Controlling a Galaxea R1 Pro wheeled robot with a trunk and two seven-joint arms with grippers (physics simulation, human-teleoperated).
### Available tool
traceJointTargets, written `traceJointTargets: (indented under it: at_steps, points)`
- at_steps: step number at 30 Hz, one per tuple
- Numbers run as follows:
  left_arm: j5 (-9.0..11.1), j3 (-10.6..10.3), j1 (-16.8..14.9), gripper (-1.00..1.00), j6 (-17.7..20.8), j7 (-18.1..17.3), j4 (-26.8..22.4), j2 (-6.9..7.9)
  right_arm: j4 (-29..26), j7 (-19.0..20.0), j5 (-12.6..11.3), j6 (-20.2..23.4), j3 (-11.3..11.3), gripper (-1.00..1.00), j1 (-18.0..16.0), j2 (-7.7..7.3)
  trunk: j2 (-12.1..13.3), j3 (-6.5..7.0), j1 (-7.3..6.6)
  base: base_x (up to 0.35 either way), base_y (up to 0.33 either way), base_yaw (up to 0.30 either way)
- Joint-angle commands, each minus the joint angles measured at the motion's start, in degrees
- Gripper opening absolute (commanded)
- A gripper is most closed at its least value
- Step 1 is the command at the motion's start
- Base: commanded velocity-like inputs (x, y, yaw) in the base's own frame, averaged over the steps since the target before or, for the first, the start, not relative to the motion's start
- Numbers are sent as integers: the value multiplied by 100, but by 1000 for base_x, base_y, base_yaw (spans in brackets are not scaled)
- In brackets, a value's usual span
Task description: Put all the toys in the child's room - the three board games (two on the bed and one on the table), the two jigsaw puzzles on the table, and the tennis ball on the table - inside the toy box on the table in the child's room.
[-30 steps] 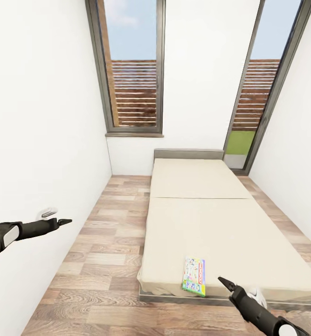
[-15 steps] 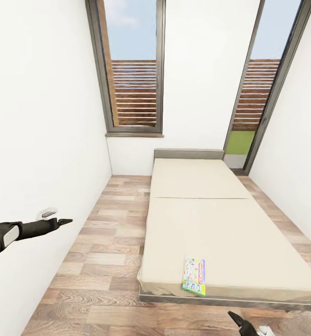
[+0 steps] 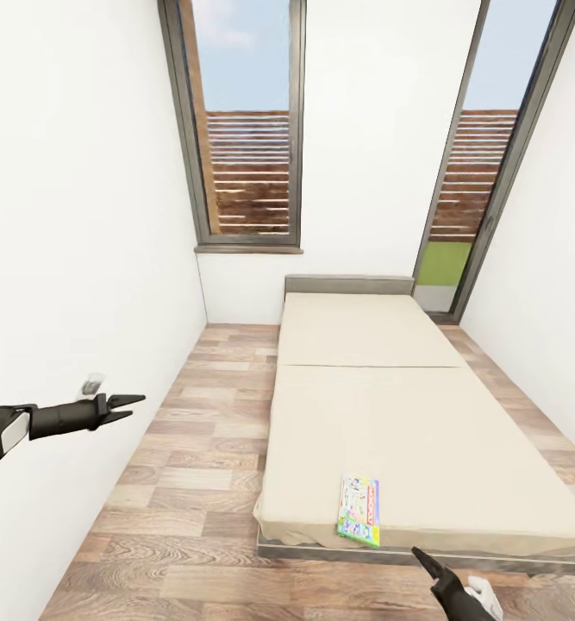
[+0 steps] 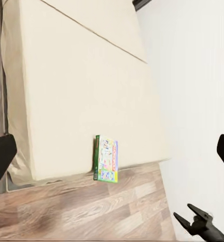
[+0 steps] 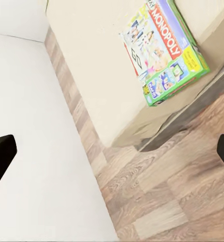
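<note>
Near the frame's bottom, on the bed (image 3: pixel 425 431), we see the Monopoly board game (image 3: pixel 359 510); left tool (image 3: pixel 130 405) spread open, right tool (image 3: pixel 424 560) also open, empty.

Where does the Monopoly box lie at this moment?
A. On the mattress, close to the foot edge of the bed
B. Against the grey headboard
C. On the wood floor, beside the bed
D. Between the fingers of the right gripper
A. The Monopoly box lies flat on the beige mattress of the bed, near the foot edge, far from the headboard, and the right gripper is apart from it, over the floor.
</note>
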Motion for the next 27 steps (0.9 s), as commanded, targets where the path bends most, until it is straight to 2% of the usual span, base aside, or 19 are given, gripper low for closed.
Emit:
traceJointTargets:
  at_steps: [1, 4, 10, 14, 17, 23, 27]
  points:
    - [-51, 48, -5, 100, 100, -38, -6, 0, 8, 75, -43, 86, -17, 100, -26, -8, -13, -13, 3, 0, 0, 0]
    - [-46, 60, -5, 100, 220, -81, -21, -12, 34, 242, -47, 223, -22, 100, -103, -37, -13, -13, 3, 0, 0, 0]
    - [-46, 70, -5, 100, 262, -97, -26, -25, 43, 303, -90, 302, -53, 100, -276, -73, -13, -13, 3, 0, 0, 0]
    - [-48, 71, -5, 100, 261, -90, -27, -29, 248, 304, -112, 357, -169, 100, -333, -61, -13, -13, 3, 0, 0, 0]
    - [-47, 71, -5, 100, 259, -88, -27, -29, 498, 301, -121, 433, -211, 100, -474, -68, -133, -67, 69, 0, 0, 0]
    - [-47, 71, -5, 100, 258, -50, -27, -41, 637, 261, -118, 1030, -324, 100, -631, -65, -374, -175, 201, 0, 0, 0]
    - [-47, 71, -5, 100, 257, -40, -27, -51, 642, 228, -123, 1117, -427, 100, -647, -74, -534, -246, 289, 0, 0, 0]
